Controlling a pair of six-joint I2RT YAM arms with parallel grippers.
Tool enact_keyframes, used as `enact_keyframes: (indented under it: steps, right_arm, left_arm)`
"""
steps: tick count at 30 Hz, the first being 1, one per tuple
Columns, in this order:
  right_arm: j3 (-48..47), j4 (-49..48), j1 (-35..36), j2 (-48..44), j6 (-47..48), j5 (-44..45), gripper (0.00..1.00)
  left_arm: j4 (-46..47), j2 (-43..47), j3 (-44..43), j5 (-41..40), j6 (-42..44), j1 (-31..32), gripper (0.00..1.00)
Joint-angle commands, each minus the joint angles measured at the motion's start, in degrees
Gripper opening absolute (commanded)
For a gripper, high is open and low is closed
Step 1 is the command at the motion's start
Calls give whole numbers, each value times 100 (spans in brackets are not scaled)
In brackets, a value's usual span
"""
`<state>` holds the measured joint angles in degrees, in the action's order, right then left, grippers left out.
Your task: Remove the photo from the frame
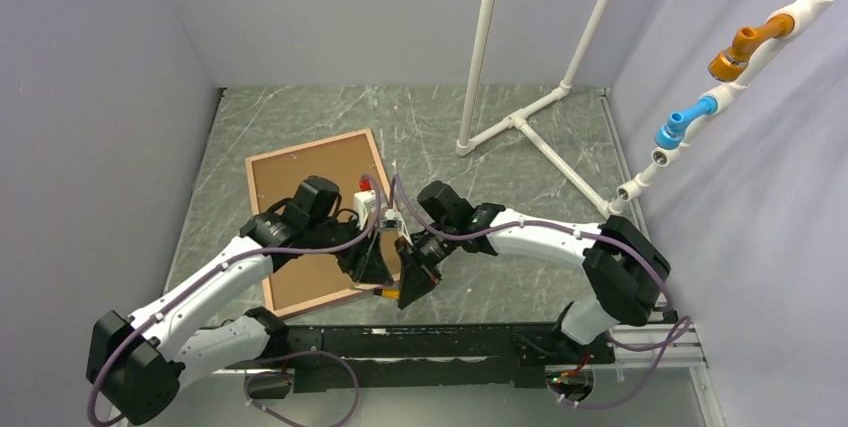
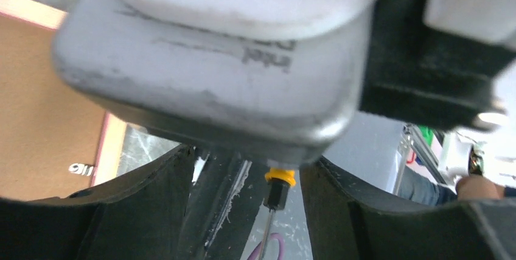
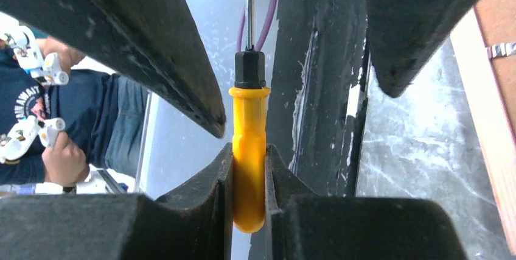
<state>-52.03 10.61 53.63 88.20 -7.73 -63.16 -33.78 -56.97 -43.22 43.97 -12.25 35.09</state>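
Picture frame (image 1: pixel 310 144), thin, pink and rectangular, lies back-up on the grey marbled surface (image 1: pixel 500 167) just beyond both sets of jaws. Its plain brown backing board (image 1: pixel 310 172) is still in place, so the photo is hidden underneath. From above, the left gripper (image 1: pixel 370 267) and right gripper (image 1: pixel 412 285) meet over the frame's near corner, with a yellow-handled screwdriver (image 1: pixel 388 292) between them. In the left wrist view a grey camera housing (image 2: pixel 207 83) blocks most of the scene. The left gripper (image 2: pixel 261 223) has its jaws spread wide, touching nothing, and the screwdriver (image 2: pixel 277 190) points its shaft down between them. The frame's border (image 2: pixel 112 144) and a small metal tab (image 2: pixel 82 168) lie to the left of the jaws. In the right wrist view the right gripper (image 3: pixel 249 187) has its jaws clamped on the handle of the screwdriver (image 3: pixel 249 150), with the shaft running straight ahead. The frame's edge (image 3: pixel 487 126) and another tab (image 3: pixel 500 50) sit to the right. The step looks like readying the tool. Next, the left gripper must take the screwdriver from the right gripper.
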Motion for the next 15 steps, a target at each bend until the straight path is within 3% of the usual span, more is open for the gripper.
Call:
enact_keyframes:
  steps: [1, 4, 10, 15]
  right_arm:
    - [-356, 529, 0, 13, 712, -412, 0]
    - [-399, 642, -1, 57, 915, -488, 0]
    - [-400, 379, -56, -44, 707, -280, 0]
    - [-38, -233, -174, -505, 185, 132, 0]
  left_arm:
    - [662, 41, 223, 1293, 251, 341, 64]
    - [680, 114, 264, 1382, 238, 397, 58]
    - [816, -13, 356, 1602, 231, 601, 61]
    - [745, 225, 323, 1092, 256, 615, 45]
